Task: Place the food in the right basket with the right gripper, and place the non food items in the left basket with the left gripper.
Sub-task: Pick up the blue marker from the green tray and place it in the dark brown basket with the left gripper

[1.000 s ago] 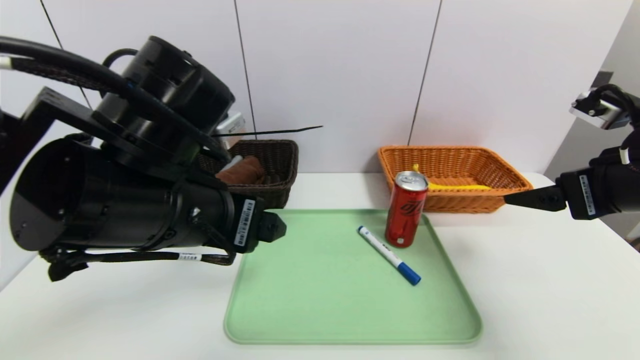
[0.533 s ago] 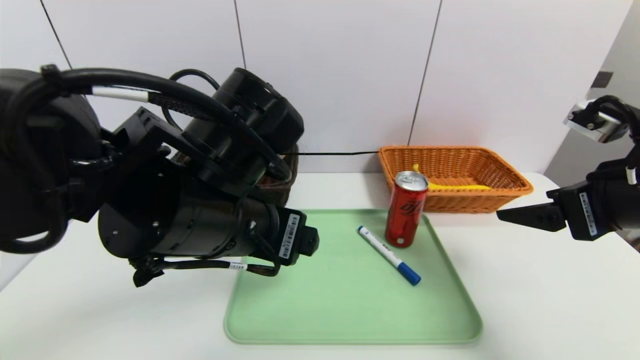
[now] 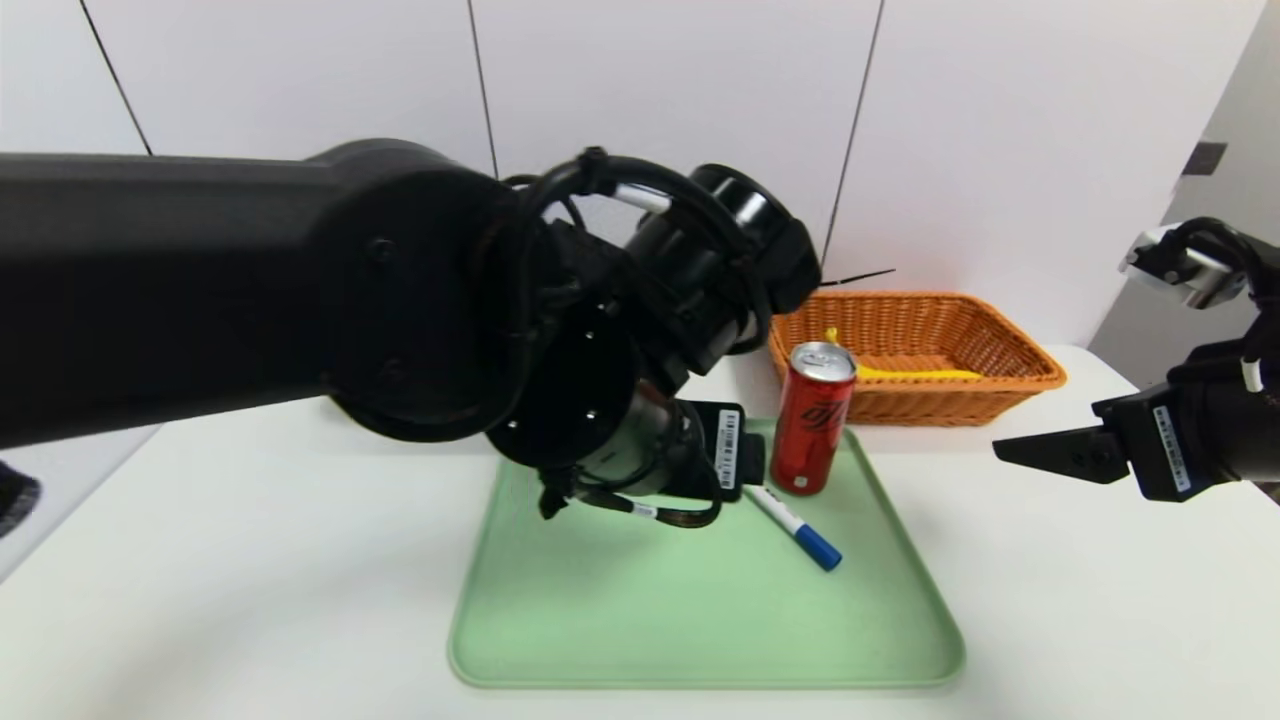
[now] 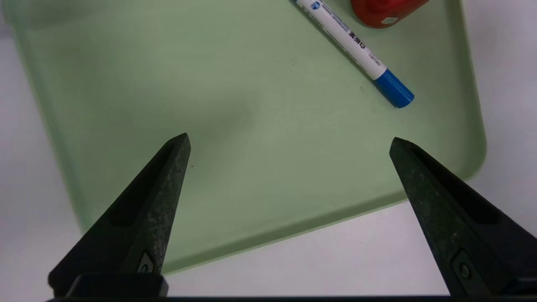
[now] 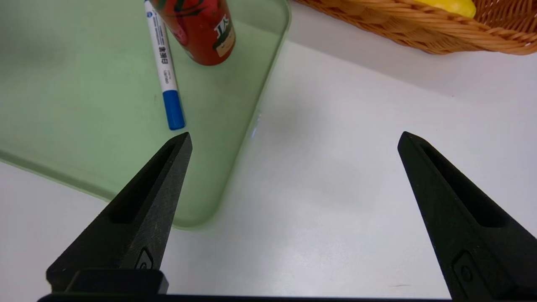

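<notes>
Bench [image 3: 200, 600]: white, carrying the green tray [image 3: 700, 610], which serves as the landmark here.
Green tray: rectangular with rounded corners and a low rim; its near half is bare.
Left end effector [image 4: 289, 140]: hovers above the tray's middle, empty, its two black pointed fingers [image 4: 155, 197] spread wide; in the head view the bulky left arm [image 3: 400, 310] hides the fingers themselves and covers the tray's far left corner.
Marker pen [image 3: 792, 519]: white barrel with a blue cap, lying flat on the tray's right half on a diagonal, the capped end nearer the robot and the other end just beside the can; the left wrist view shows it ahead of the left fingers, not between them [image 4: 354, 46].
Soda can [image 3: 812, 418]: red with a silver top, standing upright at the tray's far right corner; also seen in the right wrist view [image 5: 201, 29].
Right end effector [image 5: 293, 138]: over the bare bench to the right of the tray, well apart from the can, empty, fingers [image 5: 142, 209] held wide; in the head view its dark tip [image 3: 1050, 452] points toward the tray.
Orange wicker basket [image 3: 1000, 345]: on the bench beyond the tray's far right corner, just behind the can, holding a yellow item [image 3: 915, 373] whose kind cannot be told.
Wall [image 3: 680, 120]: white panels behind the bench.
</notes>
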Controlling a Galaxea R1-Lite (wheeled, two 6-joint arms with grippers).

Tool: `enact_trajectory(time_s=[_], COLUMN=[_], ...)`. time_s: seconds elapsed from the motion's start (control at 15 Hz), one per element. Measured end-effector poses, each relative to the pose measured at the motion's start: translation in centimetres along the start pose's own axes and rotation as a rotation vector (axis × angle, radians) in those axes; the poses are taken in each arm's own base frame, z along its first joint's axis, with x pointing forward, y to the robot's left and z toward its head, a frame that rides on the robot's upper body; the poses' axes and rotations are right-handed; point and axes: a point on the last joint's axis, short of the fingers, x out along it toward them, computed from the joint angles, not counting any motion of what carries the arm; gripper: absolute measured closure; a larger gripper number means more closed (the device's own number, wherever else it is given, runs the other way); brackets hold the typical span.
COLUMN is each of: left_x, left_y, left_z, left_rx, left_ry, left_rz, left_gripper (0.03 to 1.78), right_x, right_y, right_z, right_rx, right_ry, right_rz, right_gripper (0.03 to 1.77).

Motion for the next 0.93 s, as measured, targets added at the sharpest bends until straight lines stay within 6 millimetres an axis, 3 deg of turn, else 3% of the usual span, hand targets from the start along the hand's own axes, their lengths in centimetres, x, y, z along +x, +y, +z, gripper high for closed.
enact_trajectory(time_s=[0.47, 0.93], left_x=[5.1, 7.5], left_y=[-3.0, -5.4], left_z=[-1.0, -1.9], left_rx=[0.001, 0.076], left_ry=[0.058, -0.048], left_rz=[0.046, 0.046], left_gripper=[0.12, 0.12], right_x=[0.1, 0.4], right_y=[0.1, 0.1], right_z=[-1.1, -2.0], right_rx=[0.01, 0.009], right_ry=[0.021, 0.006], right_rz=[-0.001, -0.004], right_gripper=[0.1, 0.1])
